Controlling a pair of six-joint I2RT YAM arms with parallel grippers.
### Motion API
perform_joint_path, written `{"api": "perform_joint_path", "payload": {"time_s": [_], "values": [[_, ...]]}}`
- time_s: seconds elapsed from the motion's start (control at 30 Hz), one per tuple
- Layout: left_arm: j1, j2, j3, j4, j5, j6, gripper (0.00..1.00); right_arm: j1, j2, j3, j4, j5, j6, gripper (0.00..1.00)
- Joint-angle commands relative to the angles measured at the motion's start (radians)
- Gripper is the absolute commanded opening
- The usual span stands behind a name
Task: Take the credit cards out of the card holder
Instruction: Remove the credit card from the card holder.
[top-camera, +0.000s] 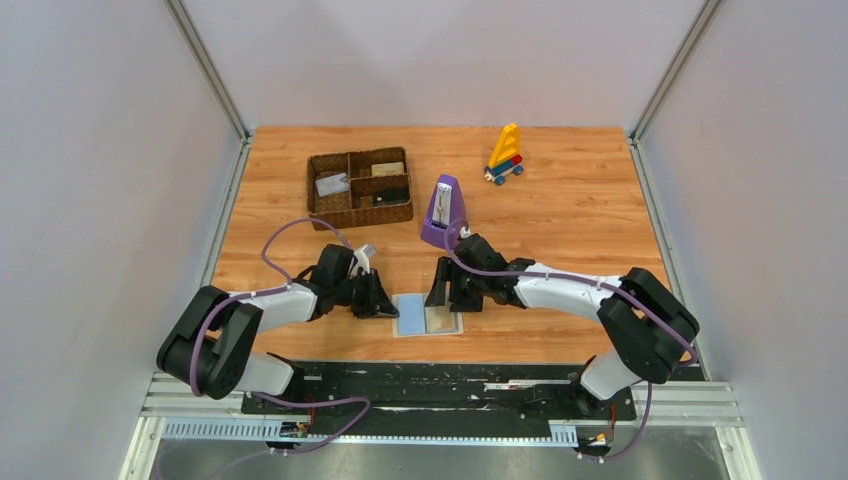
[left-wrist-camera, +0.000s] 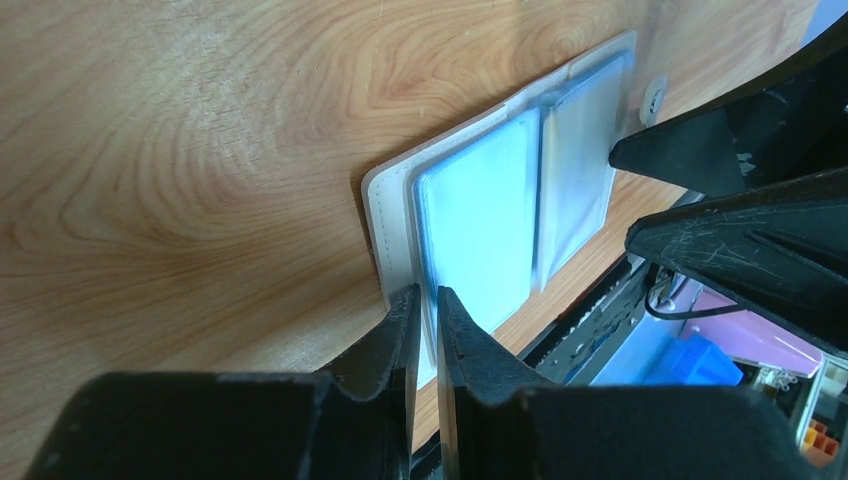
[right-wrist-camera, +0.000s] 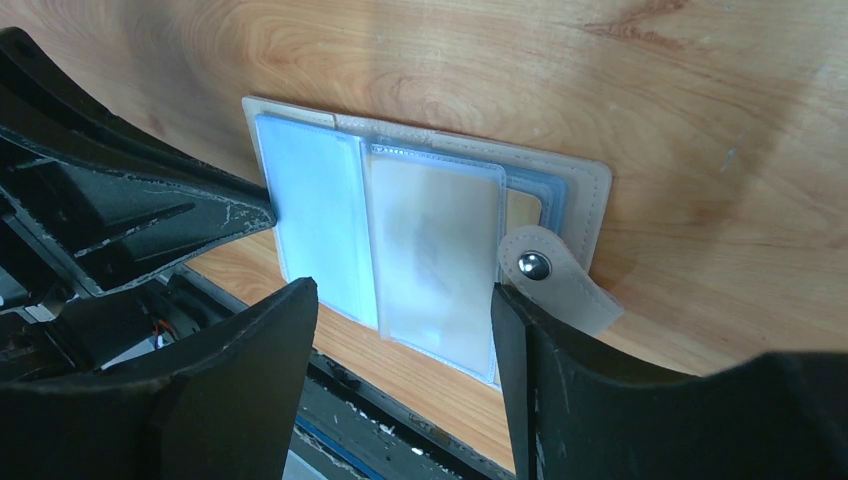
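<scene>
The light-blue card holder (top-camera: 428, 314) lies open and flat near the table's front edge. Its left half is blue, and a tan card (top-camera: 441, 320) shows in its right half. In the right wrist view, clear sleeves (right-wrist-camera: 435, 250) fan over the holder, the tan card (right-wrist-camera: 523, 209) peeks out underneath, and a snap tab (right-wrist-camera: 545, 272) lies at the right. My left gripper (left-wrist-camera: 425, 296) (top-camera: 385, 303) is pinched on the holder's left edge (left-wrist-camera: 395, 215). My right gripper (right-wrist-camera: 400, 305) (top-camera: 447, 298) is open and straddles the clear sleeves from the right.
A brown woven tray (top-camera: 318, 205) at the back left holds a grey card (top-camera: 331, 184), a tan card (top-camera: 388, 168) and a black card (top-camera: 392, 195). A purple metronome (top-camera: 441, 212) stands behind the right gripper. A colourful block toy (top-camera: 505, 155) sits far back.
</scene>
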Motion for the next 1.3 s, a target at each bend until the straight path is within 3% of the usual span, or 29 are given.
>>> {"api": "perform_joint_path", "payload": {"time_s": [0.0,0.47,1.0,1.27], "values": [[-0.010,0.009,-0.005,0.002,-0.037,0.037,0.19,0.019,0.028,0.051,-0.057,0.073,-0.014,0.66],[-0.010,0.000,-0.005,-0.004,-0.039,0.036,0.19,0.055,0.104,0.126,-0.161,0.139,-0.034,0.66],[-0.010,-0.010,-0.004,-0.013,-0.043,0.035,0.19,0.056,0.074,0.143,-0.218,0.221,-0.064,0.65],[-0.010,-0.010,0.003,-0.018,-0.044,0.036,0.19,0.063,0.105,0.150,-0.217,0.197,-0.074,0.65]]}}
